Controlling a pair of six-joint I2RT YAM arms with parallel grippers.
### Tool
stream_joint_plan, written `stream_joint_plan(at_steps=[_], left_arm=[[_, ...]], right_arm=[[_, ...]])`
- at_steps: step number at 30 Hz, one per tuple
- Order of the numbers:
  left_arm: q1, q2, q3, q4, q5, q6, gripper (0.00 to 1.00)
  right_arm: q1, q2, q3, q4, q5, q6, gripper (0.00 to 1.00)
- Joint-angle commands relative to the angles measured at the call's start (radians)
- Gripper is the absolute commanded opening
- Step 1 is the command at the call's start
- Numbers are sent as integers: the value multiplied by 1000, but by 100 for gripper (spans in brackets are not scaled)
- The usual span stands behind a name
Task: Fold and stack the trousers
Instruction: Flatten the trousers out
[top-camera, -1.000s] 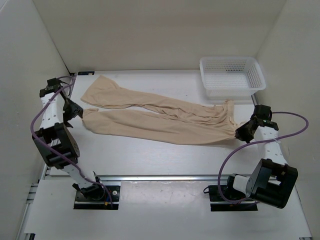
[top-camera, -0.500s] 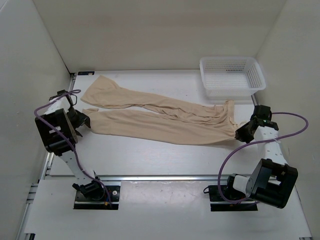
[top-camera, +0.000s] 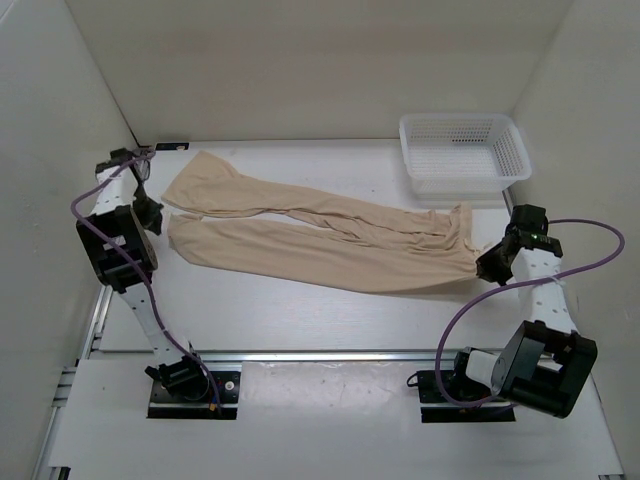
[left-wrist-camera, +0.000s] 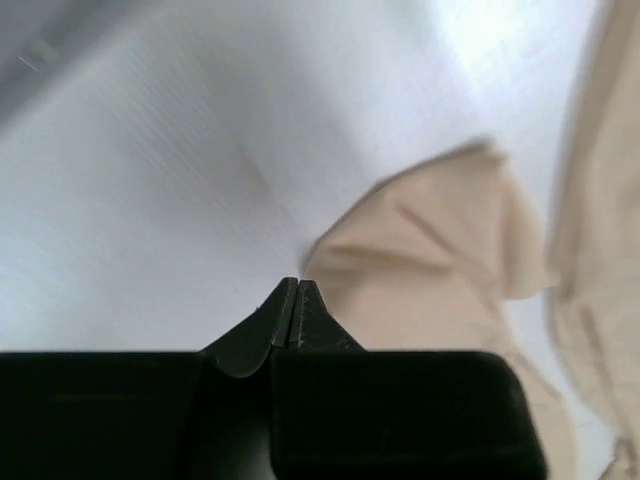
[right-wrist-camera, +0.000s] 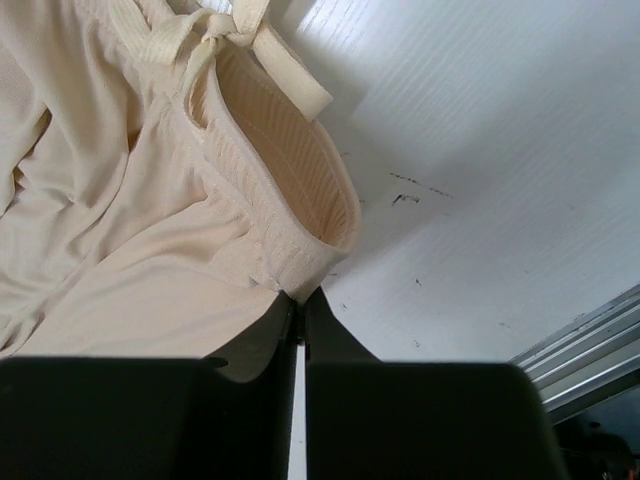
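Left arm (top-camera: 120, 255), right arm (top-camera: 545, 290): white tube links, boxy black joint housings. One purple cable (top-camera: 78, 205) loops along the left arm, and a second purple cable (top-camera: 590, 223) along the right (thin, glossy). Left base plate (top-camera: 195, 395) and right base plate (top-camera: 440, 395) are black and flat, on a silver rail (top-camera: 320, 355). Left gripper (left-wrist-camera: 292, 288), right gripper (right-wrist-camera: 300, 300): matte black, wedge fingers tapering to thin tips, blocky black body behind.

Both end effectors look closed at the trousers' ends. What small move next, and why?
Probably open the left end effector and move it down and in to the hem. It is shut just short of the near leg's hem corner, the right end effector is shut on the waistband, and the trousers lie flat and unfolded; the hem needs to be between the fingers before folding.
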Motion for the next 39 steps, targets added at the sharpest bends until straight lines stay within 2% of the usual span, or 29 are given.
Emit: stream_joint_plan(at_steps=[1, 4, 7, 9, 10, 13, 14, 15, 17, 19, 22, 26, 30, 32, 33, 34, 35, 38, 39], left_arm=[[4, -147, 159, -97, -182, -6, 10], [4, -242, 187, -117, -249, 3, 10], [4, -303, 129, -106, -249, 12, 12], [4, -314, 77, -56, -195, 21, 15], [4, -314, 49, -36, -103, 31, 18], [-7, -290, -84, 92, 104, 86, 34], [-28, -276, -127, 111, 217, 100, 40], [-44, -244, -138, 111, 231, 100, 58], [-84, -213, -158, 134, 266, 124, 78], [-94, -173, -169, 134, 297, 124, 90], [-95, -162, -201, 145, 288, 124, 92], [-95, -138, -223, 145, 200, 103, 89], [-95, -87, -200, 154, 156, 77, 79], [-95, -51, -175, 154, 146, 77, 60], [-95, -40, -161, 154, 131, 77, 46], [-95, -30, -126, 130, 116, 77, 24], [-95, -21, -100, 103, 104, 87, 10], [-95, -62, -22, 12, 25, 87, 10], [-95, -126, -3, -3, 2, 87, 10]], right_arm=[[-13, -25, 48, -29, 71, -24, 0], [-33, -25, 48, -29, 81, -33, 0], [-33, -16, 48, -29, 91, -42, 0], [-33, -16, 48, -29, 91, -42, 0], [-33, -7, 48, -29, 91, -42, 0], [-33, -6, 39, -20, 81, -42, 0], [-33, -6, 39, -20, 70, -42, 0], [-33, 3, 39, -20, 58, -42, 0], [-33, 3, 39, -10, 47, -42, 0], [-33, 3, 39, -10, 38, -42, 0], [-33, -17, 30, -10, 38, -52, 0], [-33, -57, 19, -10, 28, -52, 0], [-33, -94, 10, -10, 28, -52, 0], [-33, -103, 10, -10, 18, -52, 0], [-33, -103, 10, -10, 7, -52, 0], [-33, -114, 10, -10, 7, -61, 0], [-33, -114, 10, -10, 7, -61, 0], [-33, -123, 19, -10, 7, -70, 0], [-33, -123, 19, -19, 7, -70, 0]])
